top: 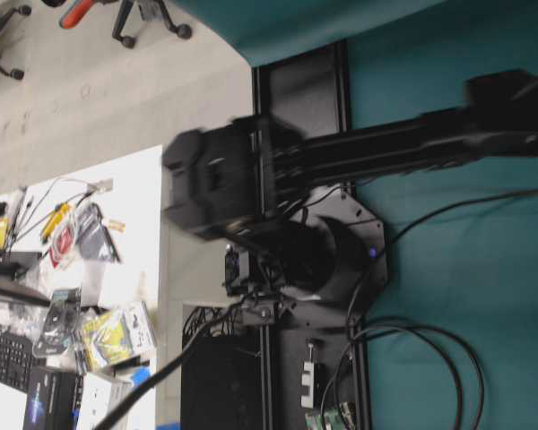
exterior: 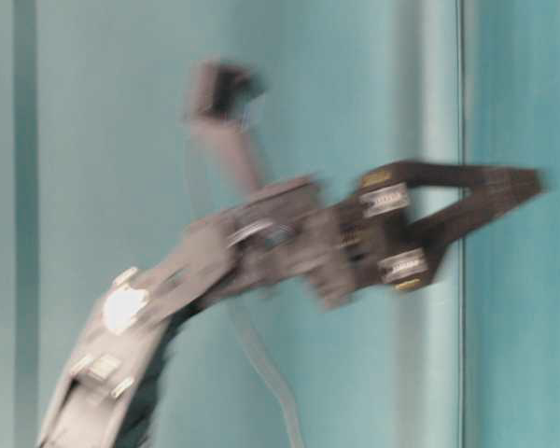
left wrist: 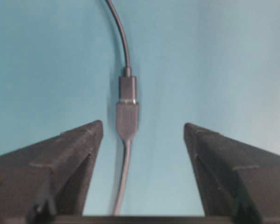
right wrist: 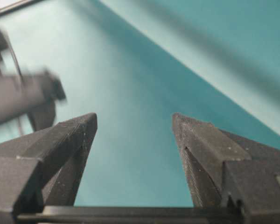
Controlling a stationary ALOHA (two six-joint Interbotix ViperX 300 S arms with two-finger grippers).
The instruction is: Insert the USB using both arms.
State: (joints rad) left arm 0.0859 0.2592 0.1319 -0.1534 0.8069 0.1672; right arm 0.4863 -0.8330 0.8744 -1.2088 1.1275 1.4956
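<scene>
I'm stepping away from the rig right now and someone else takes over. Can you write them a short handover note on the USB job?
Left gripper: open, holding nothing, jaws either side of the joined connectors without touching them.
Right gripper: open, empty, over bare teal cloth.
USB: the plug and the socket end lie in line on the cloth in the left wrist view, butted together, cables running off at both ends.
Done: the plug looks inserted and let go.
Left: confirm that it is fully seated (the seam is too small to judge), then pull both arms clear.
</scene>
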